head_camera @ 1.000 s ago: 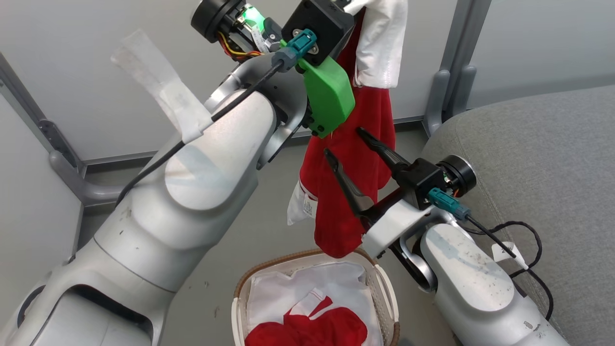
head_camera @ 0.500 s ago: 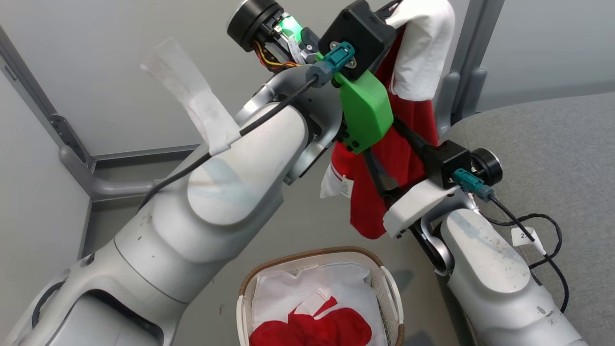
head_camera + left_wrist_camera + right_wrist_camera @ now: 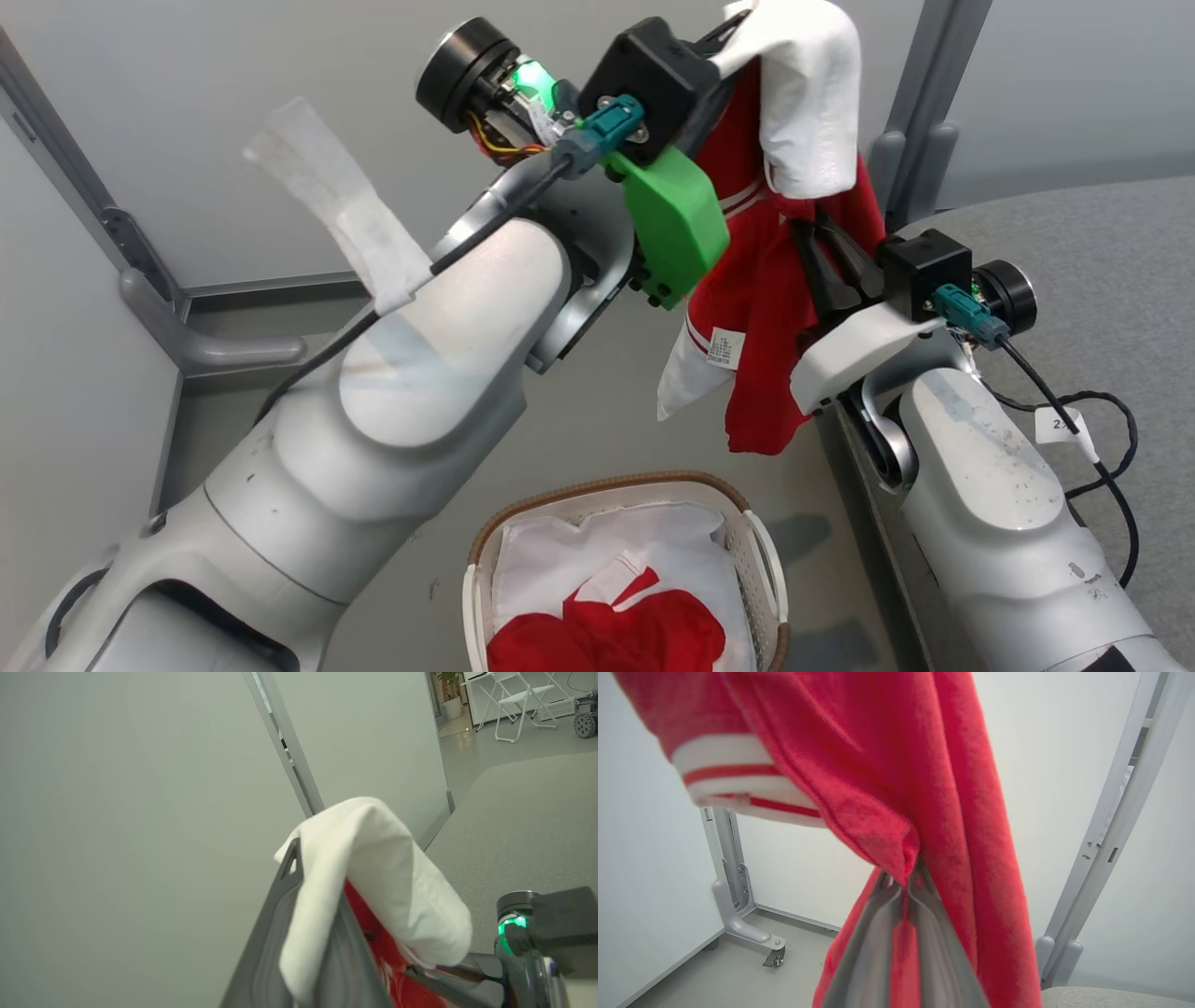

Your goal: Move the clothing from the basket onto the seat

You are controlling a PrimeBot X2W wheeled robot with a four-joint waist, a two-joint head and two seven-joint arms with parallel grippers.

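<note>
Clothing (image 3: 607, 642) in bright red lies bunched at six o'clock in the head view, nearest the camera, inside the basket (image 3: 752, 569) and on its white lining (image 3: 551, 560); the basket stands on the grey floor (image 3: 579, 429), and the seat (image 3: 1102, 243) rises on its three o'clock side, apart from it.

Above the basket, toward twelve o'clock, a second red garment (image 3: 761, 308) hangs clear of it between both arms; its lower end dangles free, with a white panel and a small white label (image 3: 724, 347) on its nine o'clock side.

The right gripper (image 3: 903, 877) reaches in from four o'clock; its jaws are pressed together on a fold of the red fabric, which bunches at the fingertips in the right wrist view; a white-striped band (image 3: 738, 784) hangs at ten o'clock in that view.

Higher, at one o'clock in the head view, the left gripper (image 3: 320, 877) pinches the top of the same garment; a white part (image 3: 387, 872) drapes over its fingers and red shows beneath; a green cover (image 3: 672, 224) sits on that wrist.

The seat's grey woven fabric spreads at three o'clock, just behind the right wrist; farthest stand the pale wall panels and a grey post (image 3: 924, 112) at one o'clock.
</note>
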